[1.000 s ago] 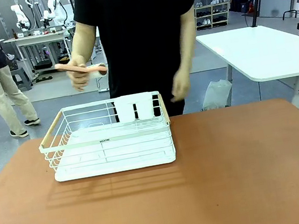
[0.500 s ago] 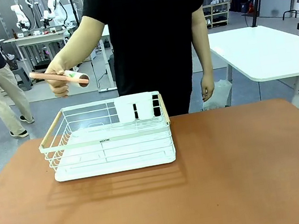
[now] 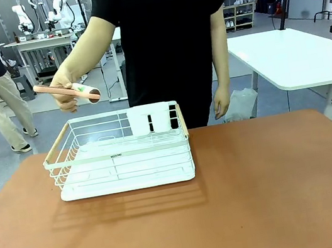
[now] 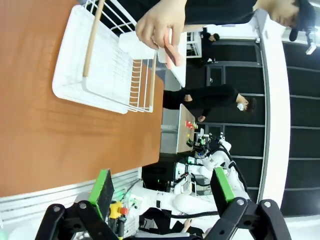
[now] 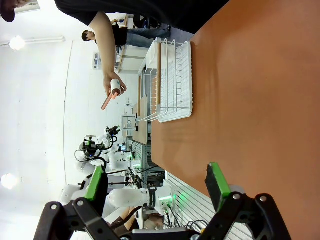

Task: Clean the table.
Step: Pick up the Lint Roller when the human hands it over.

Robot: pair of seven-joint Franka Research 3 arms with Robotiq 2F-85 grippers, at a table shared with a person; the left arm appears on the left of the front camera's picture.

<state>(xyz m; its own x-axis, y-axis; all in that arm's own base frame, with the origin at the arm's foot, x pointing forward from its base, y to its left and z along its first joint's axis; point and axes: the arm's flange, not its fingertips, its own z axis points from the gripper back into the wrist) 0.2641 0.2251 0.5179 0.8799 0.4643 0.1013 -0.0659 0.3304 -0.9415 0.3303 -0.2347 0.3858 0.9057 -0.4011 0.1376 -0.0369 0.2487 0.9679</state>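
- Left claw [image 4: 162, 189] and right claw [image 5: 156, 182]: both released, fingers spread wide, nothing between them, held back on the robot's side.
- Large rectangular desk with a matte terracotta top [image 3: 261, 197]: out ahead of both claws, mostly bare, carrying a white wire dish rack with wooden side handles [image 3: 120, 157] on its far left part, close to the person.
- Held in the air above the rack's far left corner by the person's hand [image 3: 64, 77]: a tool with a salmon-pink handle and a white cylindrical head [image 3: 45, 89], apart from the rack and the desk. Probably the cleaning tool, not yet passed over.
- Risk of a botched handover: reaching in while the hand is moving could pinch fingers or knock the tool loose, though much of the handle is free.
- Risk of grasping the white head instead of the handle, leaving the working end useless against the desk.
- Risk of clipping the rack's raised wire wall on a low, direct approach, shoving it across the smooth top.
- Risk of arm-to-arm contact if both go for the same tool: better to send one, most likely the left.
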